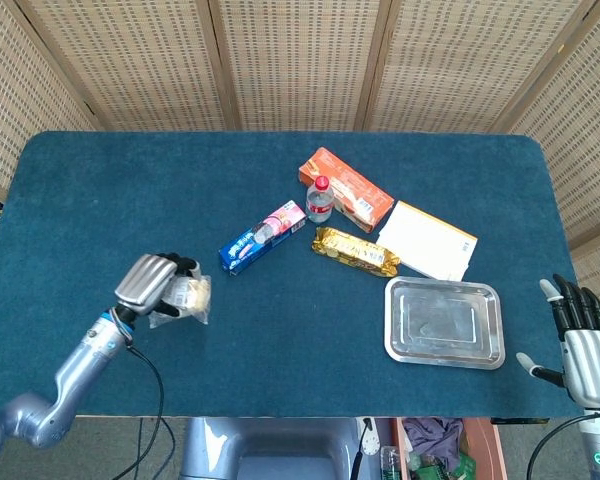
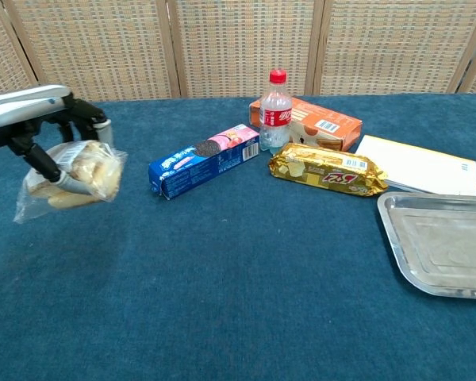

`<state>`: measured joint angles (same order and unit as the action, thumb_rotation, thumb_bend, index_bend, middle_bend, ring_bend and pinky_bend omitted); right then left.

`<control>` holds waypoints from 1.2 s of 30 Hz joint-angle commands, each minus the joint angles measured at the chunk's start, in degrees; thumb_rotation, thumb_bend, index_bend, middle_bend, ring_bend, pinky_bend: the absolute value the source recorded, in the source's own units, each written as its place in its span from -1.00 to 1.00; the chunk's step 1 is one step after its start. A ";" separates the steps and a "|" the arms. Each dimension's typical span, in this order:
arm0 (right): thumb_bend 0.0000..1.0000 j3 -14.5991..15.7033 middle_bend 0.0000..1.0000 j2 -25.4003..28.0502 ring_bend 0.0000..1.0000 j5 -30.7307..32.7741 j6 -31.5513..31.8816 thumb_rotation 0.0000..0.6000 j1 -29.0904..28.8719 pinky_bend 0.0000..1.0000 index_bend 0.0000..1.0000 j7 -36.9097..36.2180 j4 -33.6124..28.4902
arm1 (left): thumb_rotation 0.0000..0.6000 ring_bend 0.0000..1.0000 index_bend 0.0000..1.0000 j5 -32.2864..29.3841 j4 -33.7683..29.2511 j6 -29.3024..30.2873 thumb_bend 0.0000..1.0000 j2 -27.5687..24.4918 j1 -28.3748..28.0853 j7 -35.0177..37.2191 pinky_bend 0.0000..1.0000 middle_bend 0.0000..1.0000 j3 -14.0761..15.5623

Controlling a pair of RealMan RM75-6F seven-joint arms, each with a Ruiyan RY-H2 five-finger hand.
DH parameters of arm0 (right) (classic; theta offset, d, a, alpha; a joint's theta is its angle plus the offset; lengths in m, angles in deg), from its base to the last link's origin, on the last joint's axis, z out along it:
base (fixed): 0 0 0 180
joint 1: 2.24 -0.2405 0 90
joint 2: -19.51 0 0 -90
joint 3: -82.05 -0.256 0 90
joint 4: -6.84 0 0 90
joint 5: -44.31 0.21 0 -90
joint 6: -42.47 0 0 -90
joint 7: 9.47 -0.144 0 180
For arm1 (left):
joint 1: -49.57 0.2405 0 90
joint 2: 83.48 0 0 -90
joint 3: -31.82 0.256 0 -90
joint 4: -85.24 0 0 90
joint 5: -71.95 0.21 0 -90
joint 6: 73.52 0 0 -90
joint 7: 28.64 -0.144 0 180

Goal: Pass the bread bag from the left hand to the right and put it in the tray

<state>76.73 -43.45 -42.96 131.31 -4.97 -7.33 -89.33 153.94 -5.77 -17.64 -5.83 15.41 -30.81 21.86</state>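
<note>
My left hand (image 1: pixel 152 285) (image 2: pixel 40 127) grips the clear bread bag (image 1: pixel 186 298) (image 2: pixel 73 178) and holds it above the blue cloth, left of centre. The bag hangs below the fingers with pale bread inside. The steel tray (image 1: pixel 444 322) (image 2: pixel 443 243) lies at the right front with nothing in it. At the table's front right corner my right hand (image 1: pixel 580 345) is held with fingers spread and nothing in them; it shows only in the head view.
A blue cookie box (image 1: pixel 263 237) (image 2: pixel 204 159), a small bottle with a red cap (image 1: pixel 320 199) (image 2: pixel 275 111), an orange box (image 1: pixel 346 189) (image 2: pixel 317 121), a gold snack pack (image 1: pixel 356 252) (image 2: pixel 328 169) and a white envelope (image 1: pixel 427 240) (image 2: pixel 416 165) lie between the bag and the tray.
</note>
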 commanded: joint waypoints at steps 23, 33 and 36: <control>-1.00 0.28 -1.00 -0.17 -1.00 1.12 -2.15 1.00 -0.77 -1.00 -1.00 0.78 0.86 | 1.00 -1.00 -1.00 -2.78 0.19 -2.23 -1.00 9.27 -8.85 -8.57 -1.00 -1.00 -0.99; -1.00 4.42 -1.00 1.22 -1.00 -18.23 -11.14 1.00 -11.73 -1.00 -1.00 3.12 3.83 | 1.00 -1.00 -1.00 -5.21 -6.22 8.25 -1.00 -10.95 1.98 -6.27 -1.00 -1.00 0.83; -1.00 4.67 -1.00 0.88 -1.00 -25.48 -14.86 1.00 -17.30 -1.00 -1.00 5.15 4.64 | 1.00 -1.00 -1.00 -6.63 -6.14 12.18 -1.00 -13.05 5.49 -5.39 -1.00 -1.00 1.36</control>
<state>80.22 -42.75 -61.50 120.97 -16.44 -4.14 -85.88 148.81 -11.18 -8.67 -16.90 18.12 -37.30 22.50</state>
